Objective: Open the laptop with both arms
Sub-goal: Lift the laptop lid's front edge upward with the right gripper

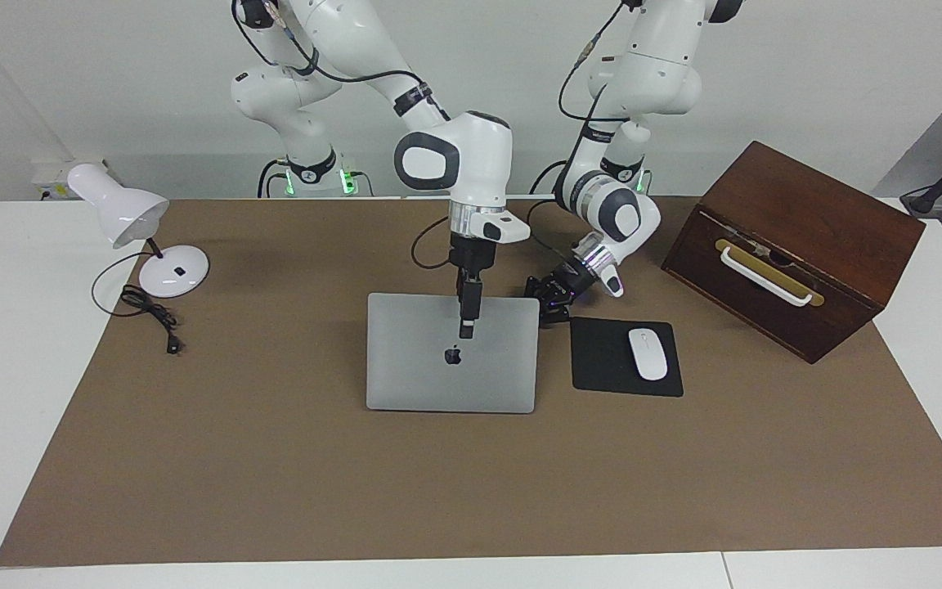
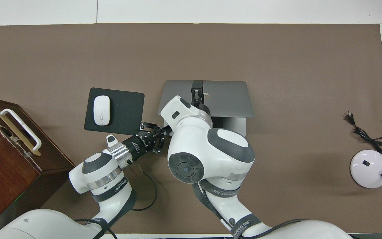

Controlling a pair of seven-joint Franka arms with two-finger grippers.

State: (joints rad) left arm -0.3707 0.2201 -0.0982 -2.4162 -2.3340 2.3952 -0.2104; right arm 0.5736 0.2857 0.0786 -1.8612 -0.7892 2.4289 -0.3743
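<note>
Table point(image 1: 5, 368): brown mat point(image 1: 275, 474) (laptop point(image 1: 414, 368), mousepad point(image 1: 602, 364), lamp point(image 1: 168, 274), box point(image 1: 798, 221)).
</note>
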